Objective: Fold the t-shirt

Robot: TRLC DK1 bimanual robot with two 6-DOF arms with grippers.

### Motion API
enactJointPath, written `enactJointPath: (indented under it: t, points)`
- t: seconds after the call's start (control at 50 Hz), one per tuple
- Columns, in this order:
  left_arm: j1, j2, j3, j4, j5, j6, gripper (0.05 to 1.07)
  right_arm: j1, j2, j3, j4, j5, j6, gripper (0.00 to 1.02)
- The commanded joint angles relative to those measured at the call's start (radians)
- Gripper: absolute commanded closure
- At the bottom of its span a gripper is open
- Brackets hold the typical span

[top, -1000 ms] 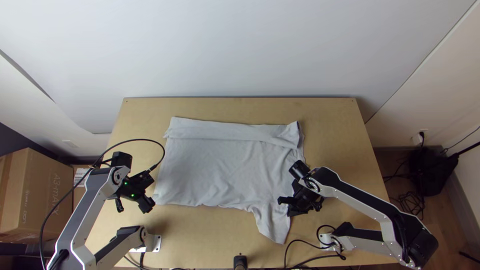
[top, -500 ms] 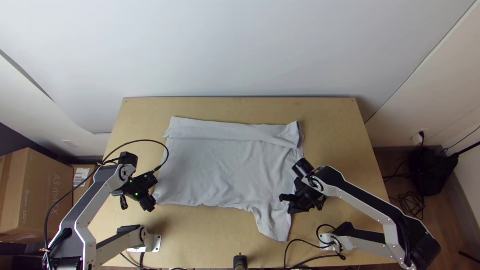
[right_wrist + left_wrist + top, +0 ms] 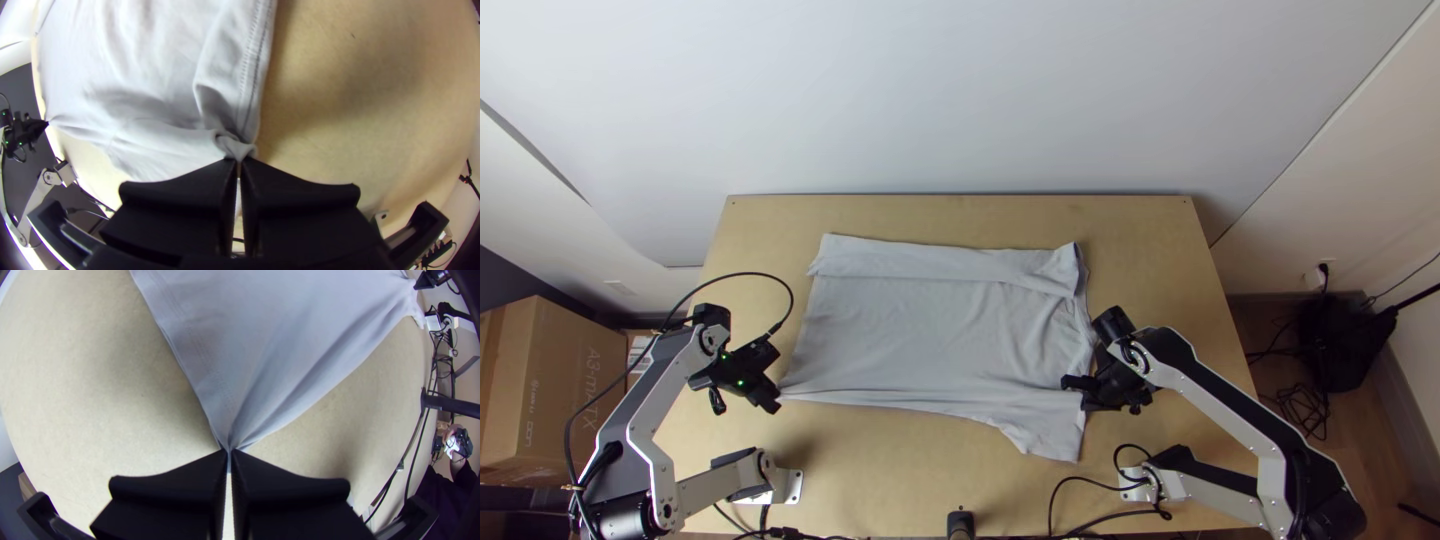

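The light grey t-shirt (image 3: 930, 330) lies spread on the table, with a folded strip along its far edge and a sleeve hanging toward the near right. At its near left corner is my left gripper (image 3: 776, 402); in the left wrist view, the left gripper (image 3: 229, 456) is shut on that corner, the cloth gathered into pleats. My right gripper (image 3: 1072, 392) is at the near right side, by the sleeve. In the right wrist view, the right gripper (image 3: 239, 164) pinches a bunched bit of the t-shirt (image 3: 150, 75) beside a stitched hem. The near edge between both grippers is pulled fairly straight.
Bare wood of the table (image 3: 960, 215) borders the shirt on all sides. Cables (image 3: 1080, 500) run along the near edge at the right. Cardboard boxes (image 3: 560, 380) stand left of the table. A person's hand (image 3: 452, 435) holds a device beyond the table.
The grippers have moved apart, the left one slightly left and the right one right. The near edge of the shirt has drawn tight, and the sleeve has shifted right and up the picture.
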Motion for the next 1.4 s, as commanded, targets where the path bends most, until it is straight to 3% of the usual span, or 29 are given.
enactJointPath:
  t: [0.0,0.3,0.48,0.74,1.04,1.38]
  points:
    - [0.008,0.009,0.023,-0.006,0.010,0.033,1.05,0.000,-0.029,0.026,-0.070,0.023,-0.025,1.00]
    - [-0.088,0.003,0.189,0.000,0.124,-0.138,1.05,-0.016,-0.078,0.155,-0.081,0.014,-0.032,1.00]
    - [-0.120,0.058,0.272,0.095,0.148,-0.247,1.05,-0.068,-0.058,0.210,-0.046,0.014,-0.049,1.00]
    - [-0.123,0.205,0.393,0.178,0.148,-0.310,1.05,-0.197,0.048,0.308,0.031,0.014,-0.097,1.00]
    - [-0.162,0.375,0.597,0.210,0.148,-0.402,1.05,-0.218,0.224,0.497,0.140,0.014,-0.101,1.00]
    - [-0.192,0.604,0.867,0.219,0.148,-0.471,1.05,-0.238,0.503,0.721,0.177,0.023,-0.106,1.00]
